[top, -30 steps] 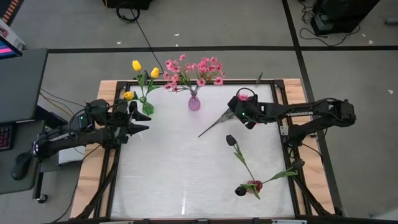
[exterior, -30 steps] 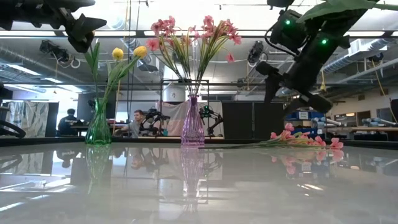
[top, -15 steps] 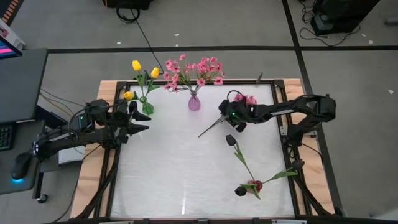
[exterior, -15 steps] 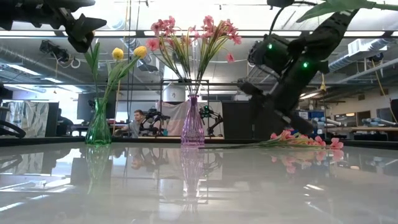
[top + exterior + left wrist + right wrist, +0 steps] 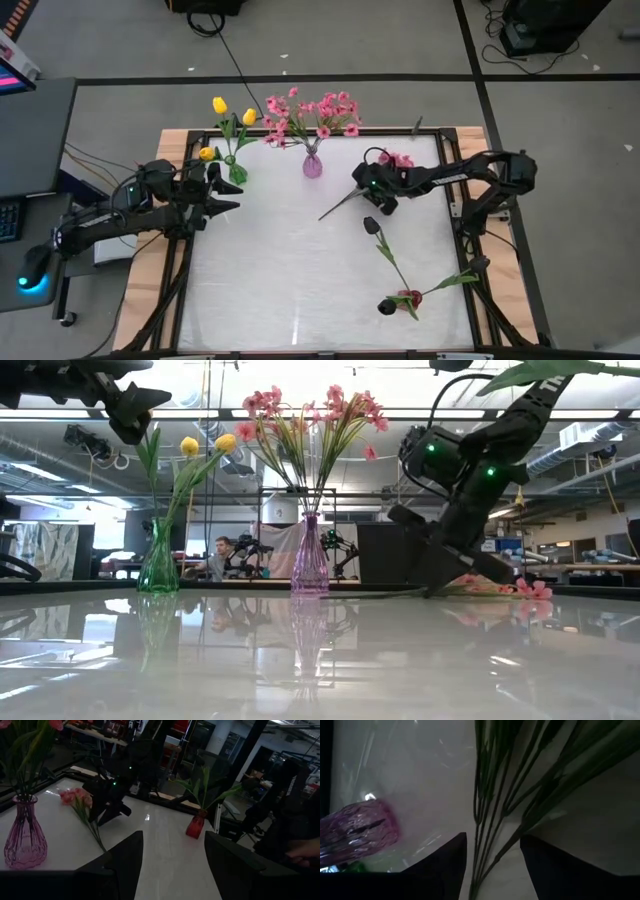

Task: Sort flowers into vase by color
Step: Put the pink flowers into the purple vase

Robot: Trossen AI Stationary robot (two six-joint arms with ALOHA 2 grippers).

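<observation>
A spray of pink blossoms [image 5: 343, 203] lies flat on the table, blossoms [image 5: 399, 159] toward the far right. My right gripper [image 5: 374, 196] is low over its stems, open, with one finger on each side of the stem bundle [image 5: 487, 827]. The purple vase [image 5: 312, 165] stands at the far edge and holds pink sprays. The green vase [image 5: 236, 173] holds yellow tulips [image 5: 219, 104]. Three dark tulips [image 5: 372, 225] [image 5: 388, 306] stand in a red vase on the table's right half. My left gripper [image 5: 228, 196] waits open near the green vase, above the table.
The purple vase [image 5: 360, 831] stands close to the left of my right gripper. A dark tulip's head is just on the near side of the gripper. The wooden table frame [image 5: 170, 140] runs around the white top. People sit in the room behind [image 5: 222, 556].
My right gripper has moved toward the table's left and down, from above the pink blossoms to low over the lying spray's stems, tipping its fingers downward. The spray has stayed where it was.
</observation>
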